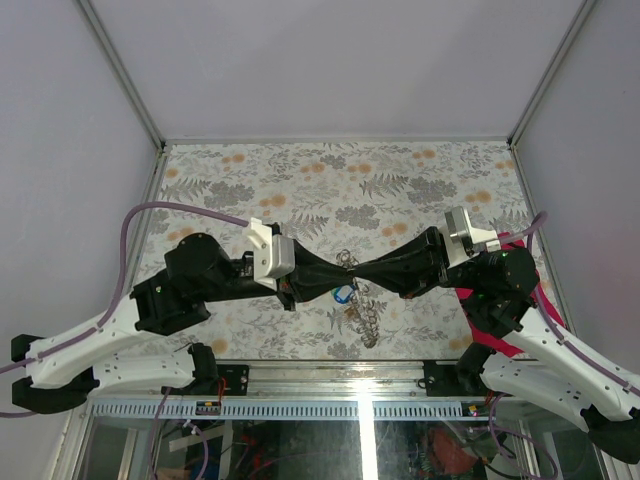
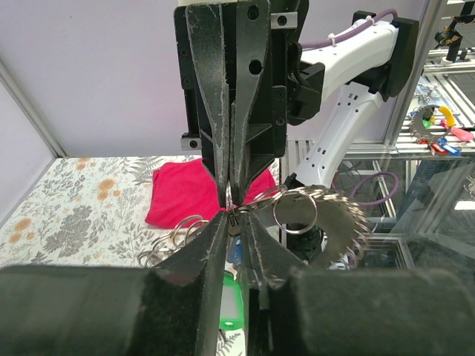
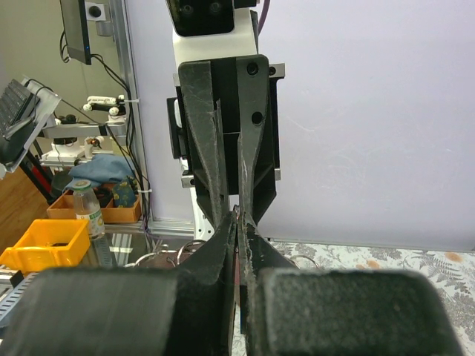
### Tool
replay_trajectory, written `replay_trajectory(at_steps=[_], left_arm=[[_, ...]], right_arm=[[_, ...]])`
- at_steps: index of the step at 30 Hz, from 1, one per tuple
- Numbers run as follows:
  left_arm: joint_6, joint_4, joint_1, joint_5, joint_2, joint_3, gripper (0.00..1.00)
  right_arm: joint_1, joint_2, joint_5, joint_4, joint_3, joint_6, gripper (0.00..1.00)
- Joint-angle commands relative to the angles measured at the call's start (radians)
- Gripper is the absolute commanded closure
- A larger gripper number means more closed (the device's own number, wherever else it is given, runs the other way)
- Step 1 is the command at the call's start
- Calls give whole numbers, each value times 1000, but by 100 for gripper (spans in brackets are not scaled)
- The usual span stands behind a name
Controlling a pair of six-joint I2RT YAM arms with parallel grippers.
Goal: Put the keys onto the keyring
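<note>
My two grippers meet tip to tip above the middle of the table, the left gripper (image 1: pixel 342 270) and the right gripper (image 1: pixel 360 268). Both are shut on the thin silvery keyring (image 2: pixel 229 196), which stands edge-on between the opposing fingertips. It also shows in the right wrist view (image 3: pixel 237 212). Its link chain (image 1: pixel 365 325) hangs in the air and loops to both sides (image 2: pixel 297 211). A blue key (image 1: pixel 343 294) hangs just under the tips. A green key head (image 2: pixel 231 304) and the blue one (image 2: pixel 236 248) show through the gap of my left gripper (image 2: pixel 236 216). My right gripper (image 3: pixel 239 216) is shut tight.
A crimson cloth (image 1: pixel 490 340) lies under the right arm at the table's right side and shows in the left wrist view (image 2: pixel 185 193). The floral table top (image 1: pixel 300 180) is walled at the back and both sides. The metal front rail (image 1: pixel 330 372) runs along the near edge.
</note>
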Motion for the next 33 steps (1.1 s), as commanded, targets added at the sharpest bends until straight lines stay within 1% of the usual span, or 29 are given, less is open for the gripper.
replay_trajectory(at_steps=[1, 3, 5, 15, 16, 21, 23, 27, 33], left_arm=[[-10, 79, -7, -13, 15, 13, 90], [-12, 69, -7, -20, 17, 19, 97], [-11, 55, -7, -29, 15, 26, 100], [-20, -53, -7, -45, 4, 68, 100], [-17, -75, -7, -44, 12, 80, 100], [-8, -274, -6, -71, 70, 189, 100], [-6, -363, -7, -94, 97, 235, 100], [-16, -514, -7, -133, 149, 302, 100], [-27, -722, -5, -180, 249, 407, 100]], right_arm=[[-2, -10, 12, 74, 13, -9, 100], [-2, -12, 15, 63, 13, -19, 100], [-2, -19, 18, 39, 14, -39, 100], [-2, -63, 43, -121, 22, -134, 100], [-2, -66, 44, -135, 25, -143, 98], [-2, -91, 64, -260, 52, -225, 81], [-2, -107, 88, -306, 55, -259, 77], [-2, -133, 161, -404, 62, -313, 73], [-2, -141, 190, -516, 71, -366, 70]])
